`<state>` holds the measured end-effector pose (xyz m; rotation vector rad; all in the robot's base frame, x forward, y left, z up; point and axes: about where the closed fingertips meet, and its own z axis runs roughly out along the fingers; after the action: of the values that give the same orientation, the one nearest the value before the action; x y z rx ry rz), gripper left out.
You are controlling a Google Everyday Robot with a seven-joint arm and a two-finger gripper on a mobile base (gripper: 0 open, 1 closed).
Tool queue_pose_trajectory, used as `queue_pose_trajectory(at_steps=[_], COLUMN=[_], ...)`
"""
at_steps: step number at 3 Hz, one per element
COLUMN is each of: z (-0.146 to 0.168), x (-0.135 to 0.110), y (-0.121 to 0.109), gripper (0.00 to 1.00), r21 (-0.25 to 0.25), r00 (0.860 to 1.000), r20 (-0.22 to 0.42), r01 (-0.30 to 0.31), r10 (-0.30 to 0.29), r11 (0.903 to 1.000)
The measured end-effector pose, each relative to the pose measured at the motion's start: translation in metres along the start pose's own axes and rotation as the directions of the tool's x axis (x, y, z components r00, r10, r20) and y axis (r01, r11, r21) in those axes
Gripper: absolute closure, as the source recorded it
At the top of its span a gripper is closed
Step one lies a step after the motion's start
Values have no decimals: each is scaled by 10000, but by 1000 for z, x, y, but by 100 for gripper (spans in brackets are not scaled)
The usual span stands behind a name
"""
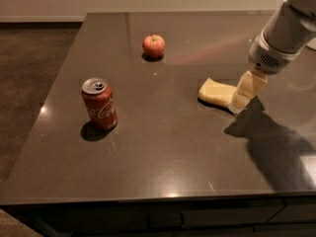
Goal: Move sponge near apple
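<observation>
1. Currently the gripper (245, 94) is hovering above the table at the right end of the sponge (215, 92), touching it or just short of it. Can't tell how far open it is, or whether it has hold of anything.
2. Arm (286, 31): white forearm enters from the top right corner, well right of the sponge, and slants down-left. The wrist is tilted, so the gripper points down and slightly left onto that end of the sponge.
3. The sponge lies flat on the dark table (163, 152). Its long axis runs roughly left-right, with the right end a bit nearer the camera. The gripper is on that axis, so it meets the short end rather than the long side.
4. Key relation: the apple (154, 46) sits left of the sponge and farther back, well apart from it. The gripper is on the far side of the sponge from the apple, so my read is that the move goes left and back, by carry or push.
5. Coca-Cola can (99, 103): upright, well left of the sponge and nearer the camera. It looks off the sponge-to-apple line, so low collision risk.
</observation>
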<state>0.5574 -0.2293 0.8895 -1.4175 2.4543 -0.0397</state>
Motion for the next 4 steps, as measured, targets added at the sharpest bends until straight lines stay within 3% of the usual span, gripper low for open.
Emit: queue_pose_trajectory(at_steps=[2, 4], z=[37, 53], x=[-4, -15], y=[0, 6], gripper=[0, 39], r21=[-619, -976], r00=[9998, 9996], r20=[141, 267], r01=[-142, -40], r10=[151, 66], r11=[9980, 9952])
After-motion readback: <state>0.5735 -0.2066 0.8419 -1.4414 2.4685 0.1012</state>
